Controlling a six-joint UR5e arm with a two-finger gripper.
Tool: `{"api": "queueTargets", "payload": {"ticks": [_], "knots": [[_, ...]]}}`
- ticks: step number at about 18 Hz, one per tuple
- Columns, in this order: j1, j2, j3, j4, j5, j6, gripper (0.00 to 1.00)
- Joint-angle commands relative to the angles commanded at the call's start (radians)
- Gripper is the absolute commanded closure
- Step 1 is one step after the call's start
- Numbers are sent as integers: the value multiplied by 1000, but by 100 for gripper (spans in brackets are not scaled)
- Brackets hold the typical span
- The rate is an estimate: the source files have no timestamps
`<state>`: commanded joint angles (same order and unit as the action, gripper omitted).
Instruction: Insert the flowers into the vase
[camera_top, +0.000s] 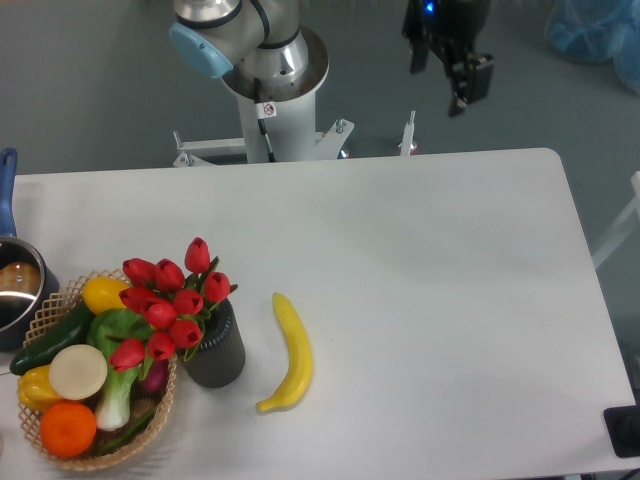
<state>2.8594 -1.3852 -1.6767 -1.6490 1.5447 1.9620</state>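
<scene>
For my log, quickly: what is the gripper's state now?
Gripper: jaws open, holding nothing, raised high above the table's far edge.

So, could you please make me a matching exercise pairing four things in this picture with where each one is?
Things:
1. flowers
2. banana
3. gripper
4. orange

Places:
A. in the wicker basket
B. lying on the table, right of the vase
C. standing in the vase
D. raised above the table's far edge

Pairs: 1-C, 2-B, 3-D, 4-A
</scene>
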Motion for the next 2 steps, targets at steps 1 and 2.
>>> {"api": "queueTargets", "payload": {"ticks": [1, 2], "knots": [[0, 0, 5, -11, 0, 0, 0], [2, -3, 6, -20, 0, 0, 0]]}}
